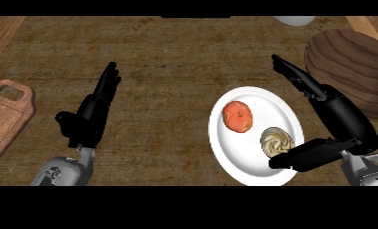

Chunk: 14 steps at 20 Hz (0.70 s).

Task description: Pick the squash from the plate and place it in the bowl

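Note:
A white plate (229, 145) lies on the counter at the lower right. On it sit a round orange-red item (238, 116) and a pale ribbed squash (277, 140) below and right of it. My right hand (343, 118) hangs over the plate's right rim, open, fingers straight and pointing up-left, thumb (306, 154) stretched across the plate's lower edge just beside the squash. A dark wooden bowl (343, 63) stands at the right edge, behind the right hand. My left hand (92, 110) rests open at the left, fingers pointing up.
A wooden cutting board (11, 110) lies at the left edge. A white object (295, 20) shows at the top edge, right of centre. The counter top is dark brown wood grain.

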Motion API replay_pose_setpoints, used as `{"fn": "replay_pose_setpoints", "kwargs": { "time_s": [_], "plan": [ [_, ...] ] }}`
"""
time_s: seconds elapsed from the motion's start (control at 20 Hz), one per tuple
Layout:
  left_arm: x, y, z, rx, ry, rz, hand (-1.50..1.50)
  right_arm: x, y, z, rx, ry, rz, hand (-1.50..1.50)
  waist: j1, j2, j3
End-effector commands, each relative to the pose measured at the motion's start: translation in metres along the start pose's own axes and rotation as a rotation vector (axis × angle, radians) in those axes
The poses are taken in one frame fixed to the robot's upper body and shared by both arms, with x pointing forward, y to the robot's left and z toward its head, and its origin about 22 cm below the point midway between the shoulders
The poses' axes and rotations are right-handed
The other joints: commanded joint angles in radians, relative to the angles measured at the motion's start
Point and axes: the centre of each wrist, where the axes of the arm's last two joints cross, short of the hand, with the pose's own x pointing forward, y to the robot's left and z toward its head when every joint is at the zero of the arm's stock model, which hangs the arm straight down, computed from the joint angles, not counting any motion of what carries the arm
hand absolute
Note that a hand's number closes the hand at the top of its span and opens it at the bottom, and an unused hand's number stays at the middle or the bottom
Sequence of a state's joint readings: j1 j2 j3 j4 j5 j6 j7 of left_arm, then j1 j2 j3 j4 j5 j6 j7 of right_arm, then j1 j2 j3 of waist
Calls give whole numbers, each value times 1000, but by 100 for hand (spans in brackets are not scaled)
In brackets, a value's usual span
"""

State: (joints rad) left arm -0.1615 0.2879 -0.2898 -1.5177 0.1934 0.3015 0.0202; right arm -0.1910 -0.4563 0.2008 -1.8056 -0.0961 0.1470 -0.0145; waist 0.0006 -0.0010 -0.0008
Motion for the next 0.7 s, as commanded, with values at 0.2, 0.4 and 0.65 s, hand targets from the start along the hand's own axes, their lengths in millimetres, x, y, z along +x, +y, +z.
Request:
{"fn": "replay_pose_setpoints", "kwargs": {
  "time_s": [0.2, 0.4, 0.65],
  "plan": [
    [3, 1, -2, -7, 6, 16, 0, 10, 5, -32, 179, 240, 124, -150, 5, 1, 0],
    [9, 9, -3, 4, 3, -2, 0, -20, -8, -23, 228, 289, 134, -150, 4, 1, 1],
    [10, -8, -18, 0, 2, 18, 0, -40, 5, -24, 265, 274, 86, -150, -1, 2, 1]
  ]
}}
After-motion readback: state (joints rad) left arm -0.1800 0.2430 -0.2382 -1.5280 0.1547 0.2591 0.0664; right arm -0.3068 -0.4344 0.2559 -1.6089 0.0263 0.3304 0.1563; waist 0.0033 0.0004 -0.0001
